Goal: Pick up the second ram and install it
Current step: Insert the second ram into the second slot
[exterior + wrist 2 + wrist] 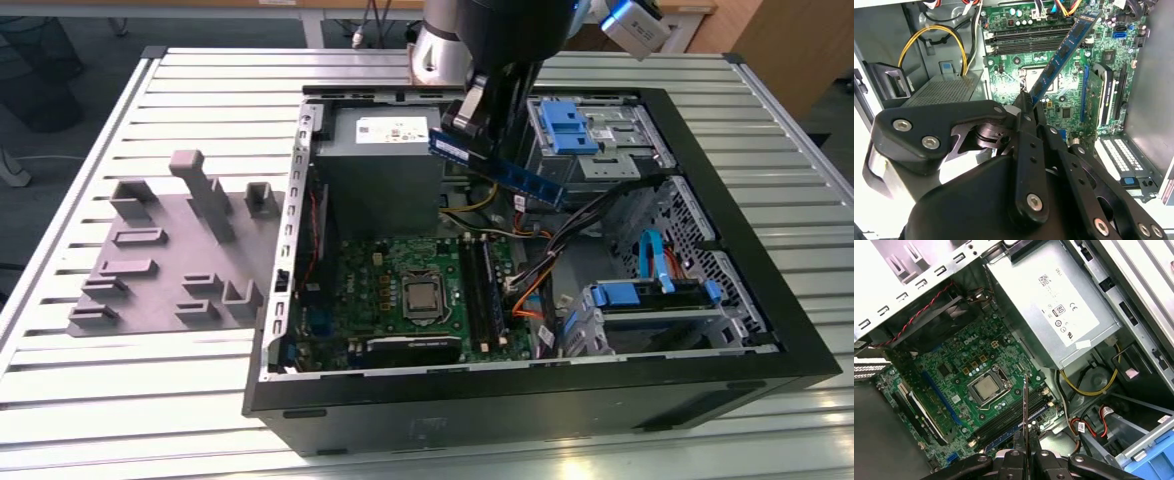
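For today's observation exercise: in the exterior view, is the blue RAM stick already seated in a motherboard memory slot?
No. The RAM stick is held tilted by the gripper above the open case, clear of the memory slots.

One open computer case (747, 370), one blue ram stick (514, 172), one power supply (380, 160), two light-blue drive brackets (574, 128)

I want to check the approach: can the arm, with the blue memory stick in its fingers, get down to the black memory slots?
Probably yes. The gripper holds the memory stick above the open case, and the slots look uncovered beside the processor.
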`<move>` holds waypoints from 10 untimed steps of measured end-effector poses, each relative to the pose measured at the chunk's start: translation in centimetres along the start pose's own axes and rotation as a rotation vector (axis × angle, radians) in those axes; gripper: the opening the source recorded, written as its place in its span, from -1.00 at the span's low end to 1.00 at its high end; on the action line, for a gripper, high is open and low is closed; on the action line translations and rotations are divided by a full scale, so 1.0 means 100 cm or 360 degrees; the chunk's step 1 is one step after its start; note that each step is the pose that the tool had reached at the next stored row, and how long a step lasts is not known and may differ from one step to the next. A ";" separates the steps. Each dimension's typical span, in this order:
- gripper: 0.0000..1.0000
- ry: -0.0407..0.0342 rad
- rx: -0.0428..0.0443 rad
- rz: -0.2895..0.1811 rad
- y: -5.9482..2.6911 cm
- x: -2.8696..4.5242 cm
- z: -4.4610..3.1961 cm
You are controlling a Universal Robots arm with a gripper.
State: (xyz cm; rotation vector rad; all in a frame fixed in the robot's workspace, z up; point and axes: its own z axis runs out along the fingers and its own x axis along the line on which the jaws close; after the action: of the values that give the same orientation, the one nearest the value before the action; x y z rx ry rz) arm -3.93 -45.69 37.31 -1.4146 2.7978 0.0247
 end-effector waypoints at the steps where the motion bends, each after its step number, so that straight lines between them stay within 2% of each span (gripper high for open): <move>1: -0.72 0.0000 0.0000 0.0000 0.0000 0.0000 0.0000; 10: -0.72 0.0000 0.0000 0.0001 0.0000 0.0000 0.0000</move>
State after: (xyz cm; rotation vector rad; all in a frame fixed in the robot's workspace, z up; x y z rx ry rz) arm -3.93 -45.69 37.31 -1.4139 2.7981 0.0248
